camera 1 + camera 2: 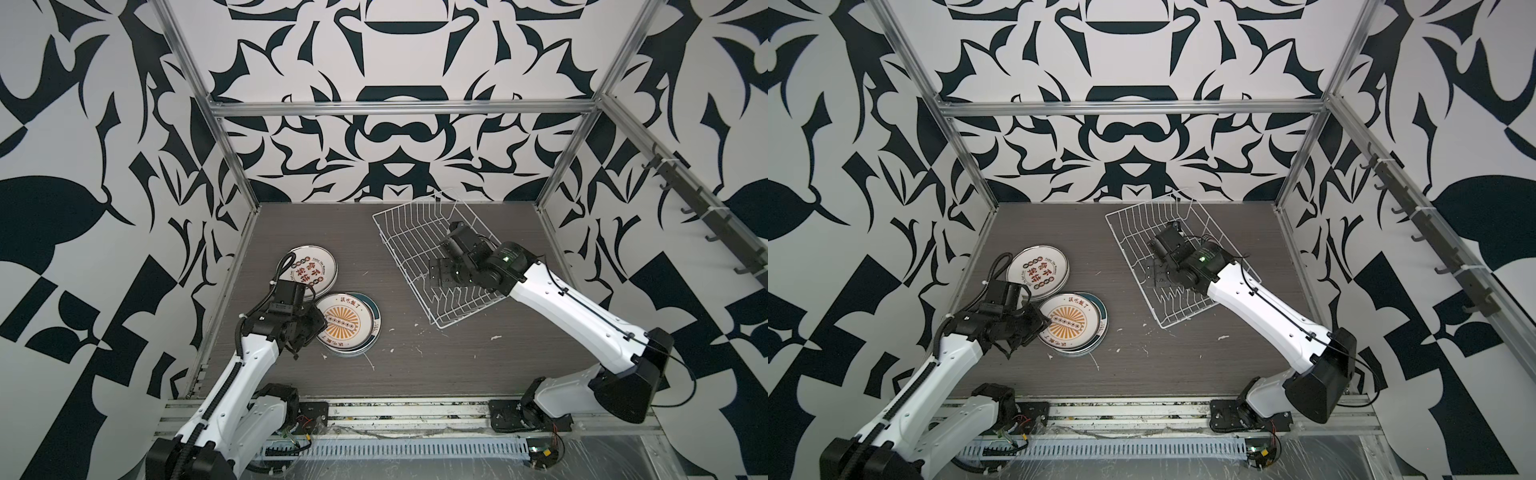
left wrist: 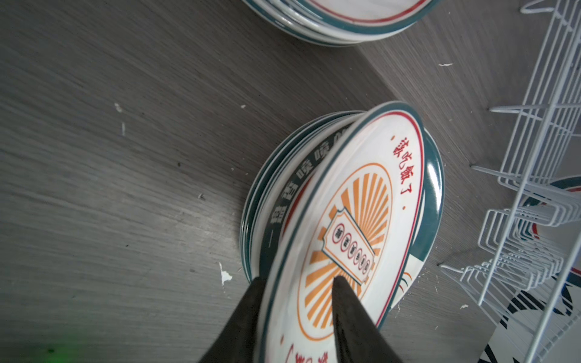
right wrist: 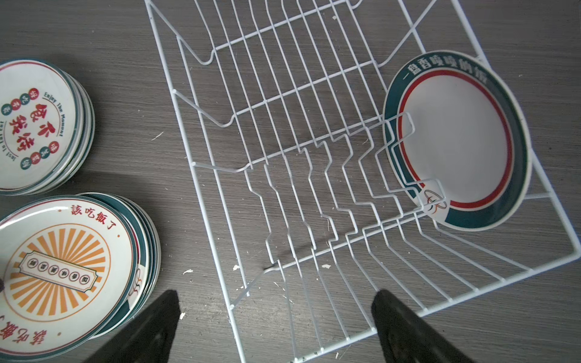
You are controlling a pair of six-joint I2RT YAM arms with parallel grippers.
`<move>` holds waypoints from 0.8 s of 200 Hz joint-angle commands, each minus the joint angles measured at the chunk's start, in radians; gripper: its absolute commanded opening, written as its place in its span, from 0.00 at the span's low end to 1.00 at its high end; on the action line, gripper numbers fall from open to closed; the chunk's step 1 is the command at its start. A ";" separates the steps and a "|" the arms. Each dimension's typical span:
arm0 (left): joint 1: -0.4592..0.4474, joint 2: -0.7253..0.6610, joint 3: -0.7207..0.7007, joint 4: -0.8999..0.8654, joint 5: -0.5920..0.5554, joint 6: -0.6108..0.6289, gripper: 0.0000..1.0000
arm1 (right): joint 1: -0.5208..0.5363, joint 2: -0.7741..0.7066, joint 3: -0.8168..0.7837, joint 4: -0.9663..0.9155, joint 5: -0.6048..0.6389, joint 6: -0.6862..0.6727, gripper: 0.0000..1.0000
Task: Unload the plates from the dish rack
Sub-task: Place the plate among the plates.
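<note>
A robotics laboratory test cell is shown. A grey wood-grain table (image 1: 332, 232) is enclosed by a silver aluminium extrusion frame (image 1: 399, 109) and by walls printed with a bold black-and-white abstract pattern (image 1: 399, 54). A white-and-black left robot arm (image 1: 253, 361) and a matching right robot arm (image 1: 582, 311) are bolted to a metal base rail (image 1: 415, 411), beside which a slotted white cable duct (image 1: 415, 449) and loose wiring (image 1: 550, 444) are left exposed.

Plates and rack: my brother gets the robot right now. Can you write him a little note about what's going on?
Left end effector: astride the rim of the tilted sunburst plate, atop the near stack; grip unclear.
Right end effector: open, over the dish rack.
To do: two stacks on the table; the far stack shows red characters.
Done: one green-rimmed plate standing in the rack.
</note>
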 commanded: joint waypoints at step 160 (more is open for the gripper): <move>-0.001 0.078 0.014 0.032 0.009 -0.005 0.60 | 0.000 -0.039 -0.031 0.031 -0.006 -0.020 0.99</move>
